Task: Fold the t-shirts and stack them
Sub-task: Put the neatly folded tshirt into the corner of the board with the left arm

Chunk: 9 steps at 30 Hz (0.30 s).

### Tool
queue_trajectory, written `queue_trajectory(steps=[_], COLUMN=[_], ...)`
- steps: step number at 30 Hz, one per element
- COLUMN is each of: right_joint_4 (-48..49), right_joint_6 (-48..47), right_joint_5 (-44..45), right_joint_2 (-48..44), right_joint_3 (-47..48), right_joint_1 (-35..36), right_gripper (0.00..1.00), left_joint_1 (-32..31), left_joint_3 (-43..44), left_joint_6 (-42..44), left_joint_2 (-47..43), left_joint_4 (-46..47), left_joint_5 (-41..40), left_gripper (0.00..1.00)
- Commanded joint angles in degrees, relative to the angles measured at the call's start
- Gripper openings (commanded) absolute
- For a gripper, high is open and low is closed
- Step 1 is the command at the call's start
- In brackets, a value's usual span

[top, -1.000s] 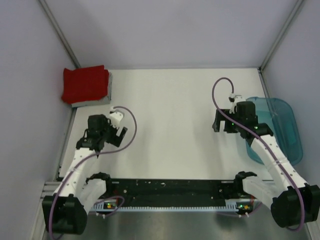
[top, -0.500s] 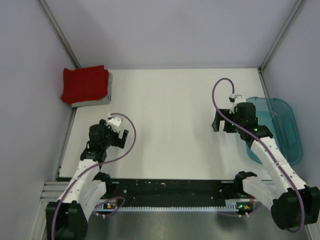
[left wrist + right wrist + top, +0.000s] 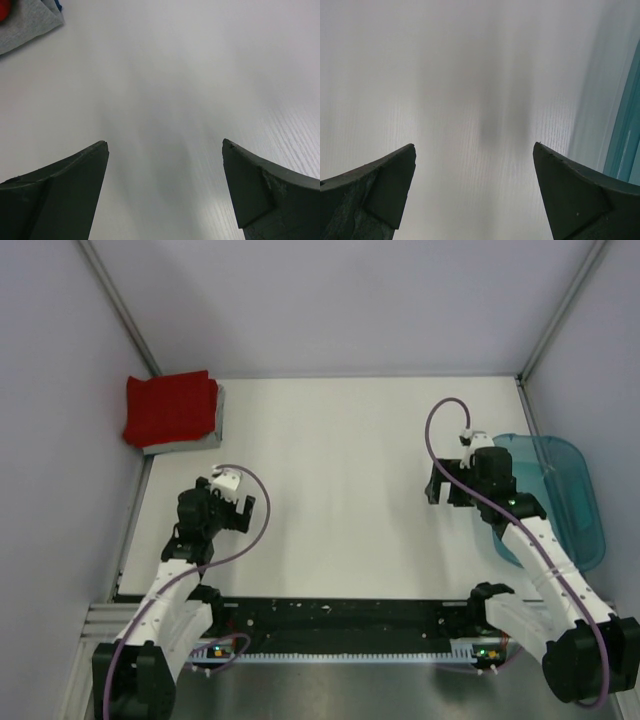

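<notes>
Top external view: the t-shirts [image 3: 175, 416] sit as one folded stack, a red shirt [image 3: 168, 405] lying on a grey shirt [image 3: 190, 443]. The stack's long axis runs left to right with a slight tilt, and its short ends face the side walls. It lies ahead and to the left of the left gripper [image 3: 240, 512], well apart from it. The left wrist view catches a grey corner and a bit of the red shirt at its upper left. Both grippers hang over the white table [image 3: 340, 440], jaws spread wide, holding nothing. Just right of the right gripper [image 3: 437, 490] stands a teal tub [image 3: 565, 490].
</notes>
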Motion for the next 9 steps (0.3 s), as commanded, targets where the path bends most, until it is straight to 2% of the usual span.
queue_trajectory(steps=[1,9], right_joint_4=[2.0,2.1], right_joint_6=[0.0,0.0], right_joint_5=[0.7,0.9], right_joint_2=[-1.6,-1.7], right_joint_3=[-0.3,-0.3], right_joint_1=[-0.6,-0.5], right_gripper=[0.99,0.99], left_joint_1=[0.2,0.2], left_joint_3=[0.9,0.8], left_joint_6=[-0.8,-1.2], left_joint_2=[0.2,0.6], left_joint_4=[2.5,2.8], left_joint_5=[-0.4,-0.8], left_gripper=[0.99,0.99])
